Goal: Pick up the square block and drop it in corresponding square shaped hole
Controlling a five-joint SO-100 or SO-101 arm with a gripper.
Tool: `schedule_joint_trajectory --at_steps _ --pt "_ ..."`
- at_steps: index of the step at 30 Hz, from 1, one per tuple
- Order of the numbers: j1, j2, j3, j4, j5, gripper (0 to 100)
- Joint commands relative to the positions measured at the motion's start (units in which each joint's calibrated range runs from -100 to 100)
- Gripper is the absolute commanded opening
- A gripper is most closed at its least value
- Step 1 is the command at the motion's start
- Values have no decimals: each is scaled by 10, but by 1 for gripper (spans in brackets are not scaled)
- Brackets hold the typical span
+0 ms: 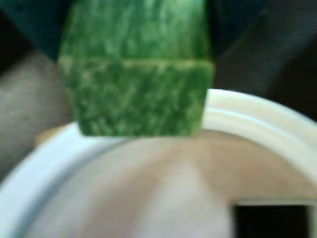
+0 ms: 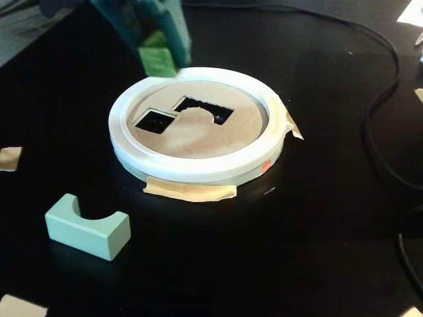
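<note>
My gripper (image 2: 157, 49) is shut on a green square block (image 1: 137, 94), which fills the top of the wrist view between the dark teal fingers (image 1: 34, 25). In the fixed view the block (image 2: 157, 58) hangs just above the far left rim of the round white sorter (image 2: 198, 168). The sorter's tan lid (image 2: 192, 135) has a square hole (image 2: 155, 121) on its left and a bridge-shaped hole (image 2: 205, 110) next to it. In the wrist view the white rim (image 1: 257, 119) curves below the block and a dark hole corner (image 1: 270, 220) shows at the bottom right.
A pale green bridge-shaped block (image 2: 87, 228) lies on the black table at the front left. Tape strips (image 2: 190, 190) hold the sorter down. A black cable (image 2: 380, 99) runs along the right side. Tan tape pieces (image 2: 10, 158) lie at the left edge.
</note>
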Motion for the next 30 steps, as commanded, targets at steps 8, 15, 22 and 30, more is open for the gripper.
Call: schedule_joint_trajectory --at_steps 8,15,22,30 --pt "-78 -95 238 -137 -32 36" --pt "-74 -33 251 -253 -26 36" --pt "-94 59 252 -292 -31 36" --pt "-97 68 252 -292 -32 36"
